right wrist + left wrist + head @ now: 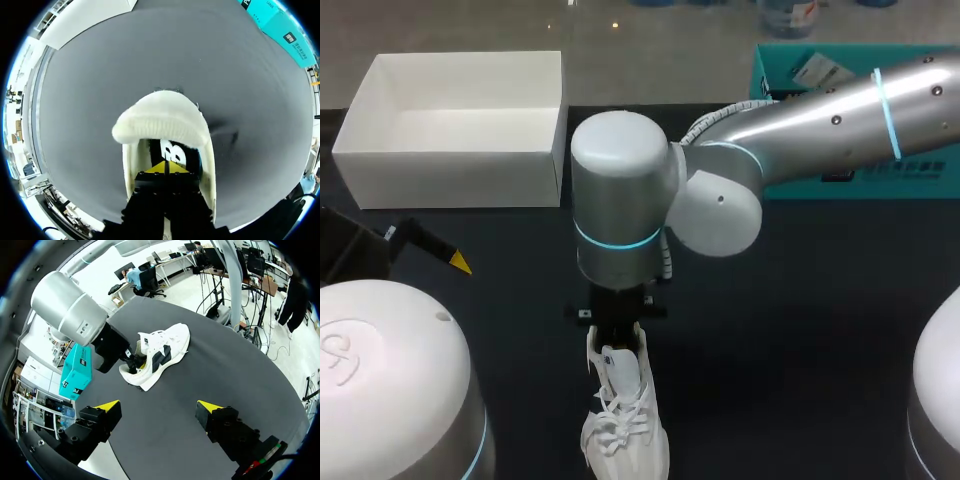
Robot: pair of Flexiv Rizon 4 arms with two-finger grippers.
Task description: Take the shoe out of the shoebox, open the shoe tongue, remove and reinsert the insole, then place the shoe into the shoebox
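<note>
Evidently the first step is done: the shoe [625, 425] lies out on the dark table [800, 330], near my own edge and well apart from the white shoebox [450, 180], which stands open at the far left corner.

My right claw [166, 168] is down inside the shoe's opening at the heel end. Its two yellow tips are pressed together just over the dark insole [175, 156]. I cannot tell whether a thin edge of the insole is nipped between them.

On the near side of that claw, the white tongue [160, 122] sits toward the laces, so I judge the tongue step done or nearly so. The insole looks to be lying in the shoe, not yet lifted out.

My left claw [159, 407] hangs over bare table with its fingers wide apart and nothing between them. It faces the shoe from the side but is well apart from it.

By my reckoning I am at the start of pulling the insole. Left to do are drawing it out, sliding it back in flat, and carrying the shoe over to the shoebox.
</note>
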